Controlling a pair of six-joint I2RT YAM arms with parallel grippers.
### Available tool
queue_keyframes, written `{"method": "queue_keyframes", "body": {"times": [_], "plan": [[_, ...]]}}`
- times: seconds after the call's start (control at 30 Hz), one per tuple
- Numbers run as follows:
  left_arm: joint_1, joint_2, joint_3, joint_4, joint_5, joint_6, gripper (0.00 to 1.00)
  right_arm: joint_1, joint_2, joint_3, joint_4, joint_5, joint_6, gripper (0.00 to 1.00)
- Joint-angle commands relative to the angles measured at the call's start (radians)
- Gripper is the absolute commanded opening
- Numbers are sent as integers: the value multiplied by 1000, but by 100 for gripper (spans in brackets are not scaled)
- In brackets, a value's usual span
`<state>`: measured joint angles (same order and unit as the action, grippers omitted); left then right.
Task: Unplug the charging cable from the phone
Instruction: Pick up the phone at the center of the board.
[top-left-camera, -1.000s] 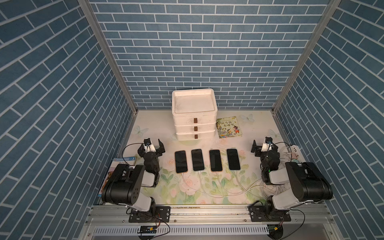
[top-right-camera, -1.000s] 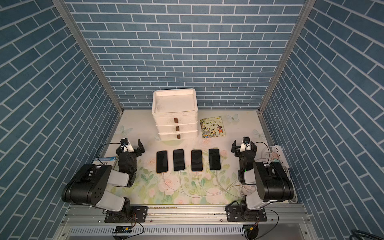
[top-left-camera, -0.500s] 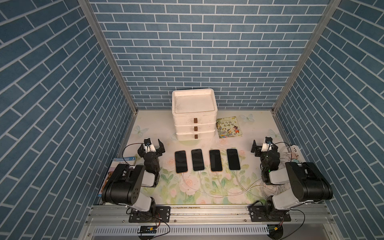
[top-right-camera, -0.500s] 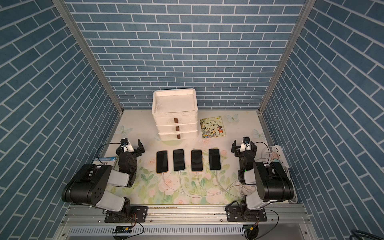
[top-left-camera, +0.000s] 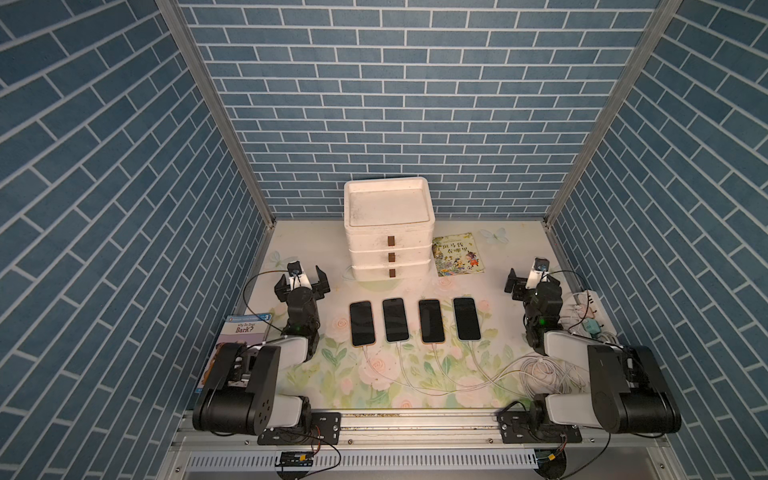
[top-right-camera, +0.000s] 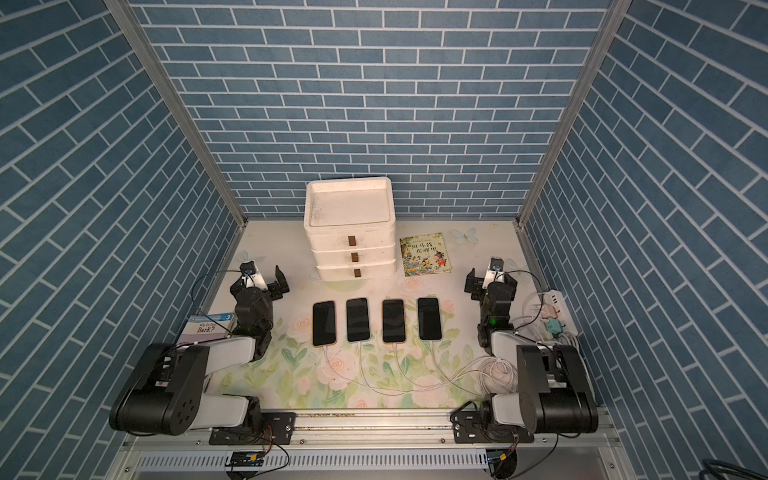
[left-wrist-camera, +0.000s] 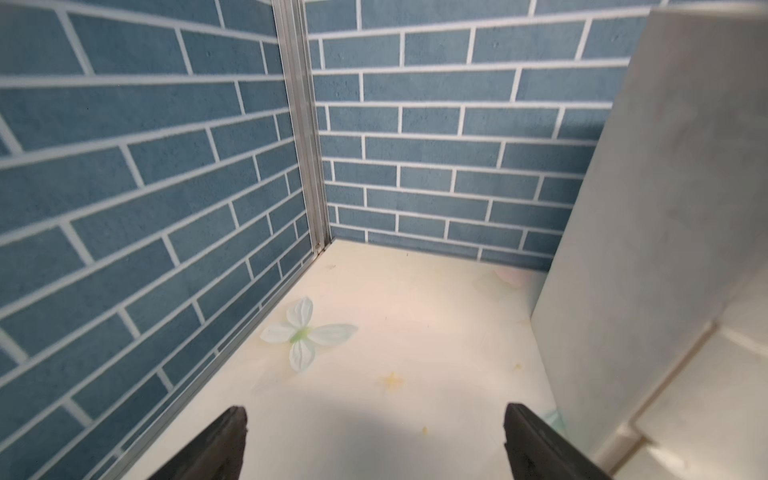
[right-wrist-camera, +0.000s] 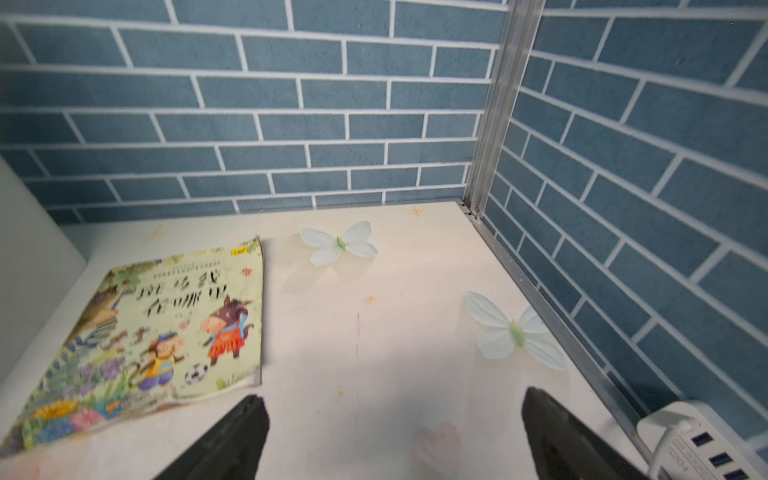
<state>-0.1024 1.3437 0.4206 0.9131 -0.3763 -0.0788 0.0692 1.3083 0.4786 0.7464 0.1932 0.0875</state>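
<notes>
**Four phones on charge; both pincers spread and empty**

Nearest the rail: two folded arms, one at each side of the counter (top-left-camera: 511, 257). By the left arm, a reader titled "Bark?" (top-left-camera: 245, 332), flat at the counter edge. By the right arm, a loose coil of white charging cables (top-left-camera: 540, 374), fanning out across the floral print. One lead into the near end of each handset, all apparently seated. Beside the right wall, a white power strip (top-left-camera: 590, 301) with adapters plugged in.

Mid-counter: row of four phones (top-left-camera: 395, 319), face up, screens dark, side by side without touching.

Level with the far ends of the row:
- left pincer (top-left-camera: 302, 279), spread wide, gripping nothing, near the leftmost handset but apart from it.
- right pincer (top-left-camera: 534, 286), spread wide, gripping nothing, apart from the rightmost handset.

Farther back: white three-drawer unit (top-left-camera: 388, 232) against the rear wall. Just beside it, a picture book (top-left-camera: 457, 254), flat on the counter.
</notes>
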Motion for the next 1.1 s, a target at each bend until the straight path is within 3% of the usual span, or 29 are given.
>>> {"method": "queue_keyframes", "body": {"times": [0.0, 0.07, 0.13, 0.17, 0.2, 0.27, 0.37, 0.43, 0.47, 0.53, 0.67, 0.8, 0.9, 1.07], "plan": [[-24, -88, 185, -434, -110, -172, 100, -1, -113, 116, -334, -57, 141, 99], [-33, -138, 277, -638, -107, -308, 100, -44, -105, 80, -381, 37, 353, 100], [-62, -177, 317, -776, -87, -430, 100, -82, -83, 156, -557, -29, 427, 100], [-90, -199, 314, -823, -75, -472, 100, -57, -80, 193, -636, 3, 446, 100], [-135, -218, 304, -852, -78, -493, 100, -8, -87, 231, -724, 43, 459, 100], [-282, -247, 277, -890, -148, -514, 100, 133, -100, 298, -862, 235, 502, 100], [-510, -228, 265, -955, -198, -564, 100, 322, -100, 365, -990, 351, 507, 100], [-661, -191, 267, -990, -242, -622, 100, 358, -156, 304, -945, 314, 495, 100], [-758, -164, 265, -1000, -289, -661, 100, 353, -216, 236, -874, 238, 514, 100], [-870, -120, 275, -1022, -351, -714, 100, 334, -230, 200, -818, 77, 515, 100], [-1028, -34, 324, -1063, -435, -768, 100, 367, -1, 342, -1006, -40, 488, 100], [-1084, -70, 272, -946, -497, -726, 100, 426, 116, 408, -1139, 14, 463, 100], [-1084, -129, 234, -819, -530, -629, 100, 465, 149, 406, -1136, -2, 434, 100], [-1084, -111, 246, -673, -493, -474, 100, 495, 211, 407, -1144, -25, 412, 100]]}}
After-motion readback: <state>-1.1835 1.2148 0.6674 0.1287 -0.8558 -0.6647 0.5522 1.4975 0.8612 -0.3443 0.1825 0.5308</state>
